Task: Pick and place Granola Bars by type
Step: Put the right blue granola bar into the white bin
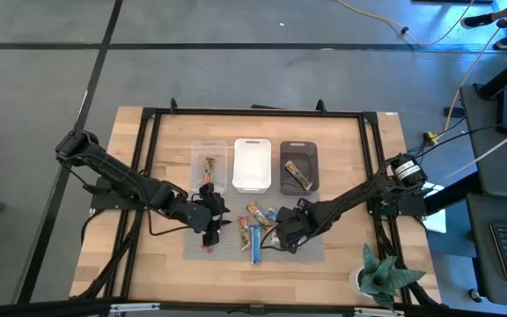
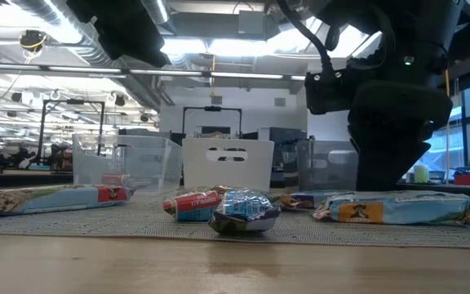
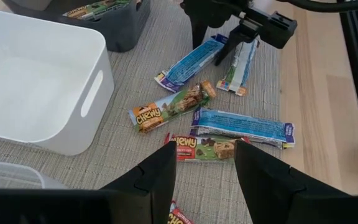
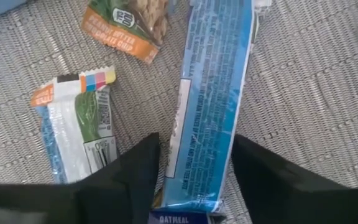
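Note:
Several wrapped granola bars lie flat on the woven mat [image 1: 236, 251] in front of three bins. My left gripper [image 3: 207, 155] is open above the mat, and a red-green Chewy bar [image 3: 207, 149] lies just beyond its fingertips. A blue bar [image 3: 244, 126] and a brown-orange bar [image 3: 169, 107] lie near it. My right gripper [image 4: 194, 155] is open and low over the mat. Its fingers stand on either side of the near end of a long blue bar [image 4: 210, 93]. A silver-blue bar [image 4: 73, 137] lies beside that. My right gripper's fingers [image 4: 135, 171] come down from above, one on each long side of the blue bar's end [image 4: 191, 186], lying across it. The bar lies flat on the mat. I cannot tell whether the fingers touch it.
A clear bin [image 1: 196, 150] holds one bar, the white bin [image 1: 252, 145] shows none, and the dark bin [image 1: 284, 150] holds a brown-orange bar. The bins stand side by side at the mat's far edge. A potted plant [image 1: 381, 273] stands at the near right corner.

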{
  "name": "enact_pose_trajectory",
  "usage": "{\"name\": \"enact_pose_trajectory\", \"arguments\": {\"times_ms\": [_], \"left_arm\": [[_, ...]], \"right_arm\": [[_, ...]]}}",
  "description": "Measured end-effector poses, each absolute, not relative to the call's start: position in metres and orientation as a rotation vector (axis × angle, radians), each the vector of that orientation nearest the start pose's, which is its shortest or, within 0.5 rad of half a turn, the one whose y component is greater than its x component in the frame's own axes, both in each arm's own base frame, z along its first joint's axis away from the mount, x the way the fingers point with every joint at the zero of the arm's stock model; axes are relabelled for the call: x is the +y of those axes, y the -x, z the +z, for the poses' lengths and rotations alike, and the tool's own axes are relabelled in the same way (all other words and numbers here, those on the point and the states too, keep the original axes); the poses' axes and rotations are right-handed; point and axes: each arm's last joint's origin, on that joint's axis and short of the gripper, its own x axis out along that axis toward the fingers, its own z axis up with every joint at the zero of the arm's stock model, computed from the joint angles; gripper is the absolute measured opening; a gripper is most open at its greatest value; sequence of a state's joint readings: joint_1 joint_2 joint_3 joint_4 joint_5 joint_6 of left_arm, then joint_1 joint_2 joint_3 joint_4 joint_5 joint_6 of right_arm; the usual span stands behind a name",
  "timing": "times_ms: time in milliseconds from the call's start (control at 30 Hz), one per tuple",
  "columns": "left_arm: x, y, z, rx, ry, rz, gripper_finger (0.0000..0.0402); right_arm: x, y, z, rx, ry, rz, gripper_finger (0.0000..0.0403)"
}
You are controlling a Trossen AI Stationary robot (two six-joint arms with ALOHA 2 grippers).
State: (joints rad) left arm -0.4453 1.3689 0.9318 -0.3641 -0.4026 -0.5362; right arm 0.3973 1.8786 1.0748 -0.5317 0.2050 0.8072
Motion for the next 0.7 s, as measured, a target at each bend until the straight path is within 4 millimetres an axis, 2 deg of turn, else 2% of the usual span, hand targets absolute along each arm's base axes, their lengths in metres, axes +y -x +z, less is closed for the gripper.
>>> {"name": "enact_pose_trajectory", "arguments": {"times_ms": [300, 533, 700], "left_arm": [[-0.11, -0.258, 0.245, 0.713, 0.183, 0.154, 0.0155], [-0.11, -0.258, 0.245, 0.715, 0.182, 0.154, 0.0155], [-0.111, -0.257, 0.244, 0.734, 0.189, 0.12, 0.0155]], "right_arm": [[0.124, -0.311, 0.126, 1.242, -0.282, -0.361, 0.012], [0.124, -0.313, 0.129, 1.24, -0.275, -0.355, 0.0114], [0.128, -0.322, 0.142, 1.257, -0.217, -0.311, 0.0114]]}}
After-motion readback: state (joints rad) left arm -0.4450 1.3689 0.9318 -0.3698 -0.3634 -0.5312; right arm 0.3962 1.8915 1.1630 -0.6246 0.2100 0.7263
